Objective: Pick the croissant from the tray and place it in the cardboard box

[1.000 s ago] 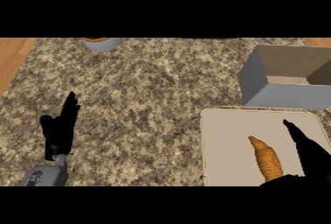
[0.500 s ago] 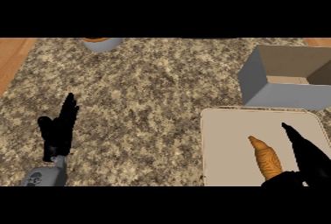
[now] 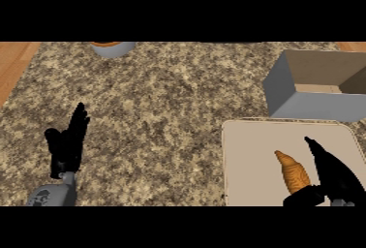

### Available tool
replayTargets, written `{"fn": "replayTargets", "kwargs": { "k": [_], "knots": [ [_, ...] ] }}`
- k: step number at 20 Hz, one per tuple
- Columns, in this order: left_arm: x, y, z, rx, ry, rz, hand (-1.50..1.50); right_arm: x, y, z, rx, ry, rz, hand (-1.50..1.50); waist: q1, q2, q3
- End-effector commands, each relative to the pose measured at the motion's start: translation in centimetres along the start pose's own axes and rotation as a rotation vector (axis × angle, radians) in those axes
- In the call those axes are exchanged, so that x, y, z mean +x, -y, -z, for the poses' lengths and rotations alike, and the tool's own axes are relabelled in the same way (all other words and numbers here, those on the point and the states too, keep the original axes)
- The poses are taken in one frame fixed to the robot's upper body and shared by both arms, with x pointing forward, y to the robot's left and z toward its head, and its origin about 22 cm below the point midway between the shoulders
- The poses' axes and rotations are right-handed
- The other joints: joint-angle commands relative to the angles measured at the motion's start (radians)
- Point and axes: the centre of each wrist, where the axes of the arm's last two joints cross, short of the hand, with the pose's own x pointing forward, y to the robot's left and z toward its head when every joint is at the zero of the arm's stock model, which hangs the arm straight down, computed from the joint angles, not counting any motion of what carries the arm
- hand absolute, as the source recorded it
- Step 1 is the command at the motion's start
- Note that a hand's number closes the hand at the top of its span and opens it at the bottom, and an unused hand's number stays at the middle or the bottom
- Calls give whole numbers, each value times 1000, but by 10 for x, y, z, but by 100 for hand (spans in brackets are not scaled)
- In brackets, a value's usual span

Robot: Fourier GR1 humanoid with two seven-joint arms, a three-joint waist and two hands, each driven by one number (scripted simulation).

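Observation:
An orange-brown croissant [image 3: 292,172] lies on the pale tray [image 3: 250,155] at the lower right. My right hand [image 3: 333,175] rests on the tray just right of it, fingers straight and pointing up the view, thumb reaching under the croissant's near end. The hand is open and does not hold the croissant. The grey cardboard box [image 3: 314,85] stands open behind the tray at the upper right. At the lower left my left hand [image 3: 67,145] stays open above the counter, fingers up.
A round grey container with an orange top [image 3: 112,47] sits at the counter's far edge, upper left. A wooden floor strip [image 3: 13,63] shows past the counter's left edge. Speckled granite counter [image 3: 164,106] spans the middle.
My right hand has slid a little lower and closer beside the croissant. The left hand and the croissant have not moved.

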Motion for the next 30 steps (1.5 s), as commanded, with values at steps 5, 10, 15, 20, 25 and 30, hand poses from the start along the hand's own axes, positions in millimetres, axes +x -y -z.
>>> {"fn": "replayTargets", "kwargs": {
  "k": [5, 10, 15, 20, 25, 30],
  "knots": [
    [-2, -3, -5, -7, 7, 3, 0, -14, -10, 22, 2, -4, -8, -150, 0, 0, 0],
    [-8, -10, 3, 11, -4, 14, 0, 3, -30, 27, 8, 13, 6, -150, 0, 0, 0],
    [-7, -6, -3, 11, 21, 10, 0, 11, -27, 32, -99, 140, -34, 150, 3, 1, 0],
    [-11, 2, -12, 12, 7, 4, 0, 1, -9, 37, -145, 146, -36, 150, 2, 0, 0],
    [10, 7, 4, 3, 4, -1, 0, 4, -28, 18, -137, 278, -138, 150, -4, 0, 0],
    [2, -6, -1, 6, -12, 4, 0, -9, -44, -24, 81, 825, -478, 150, -10, -11, 0]
  ]
}}
